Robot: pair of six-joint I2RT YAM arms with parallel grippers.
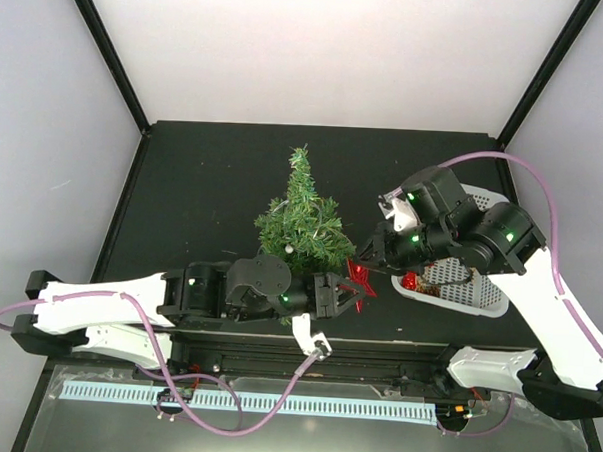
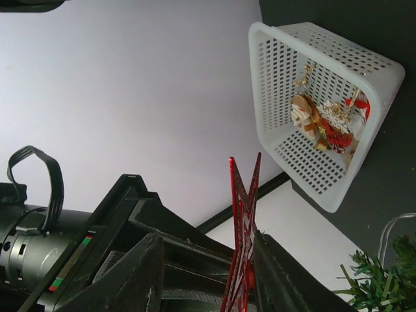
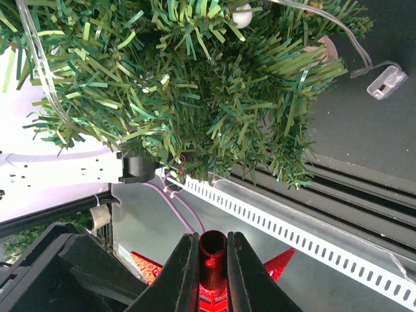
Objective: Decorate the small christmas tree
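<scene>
We hold a glittery star [image 1: 360, 280]
Right gripper [image 3: 212, 244] clamps its tubular stem; left gripper [image 2: 207, 244] straddles it loosely, five o'clock from bristly tree [image 1: 304, 221].

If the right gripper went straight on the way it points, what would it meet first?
Probably the lower branches of the small christmas tree, straight ahead of the right gripper, which is shut on the red star; depth is unclear.

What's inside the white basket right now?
A small heap of red, gold and white ornaments lies in the white basket, against one wall. In the top view the right arm covers much of it.
</scene>
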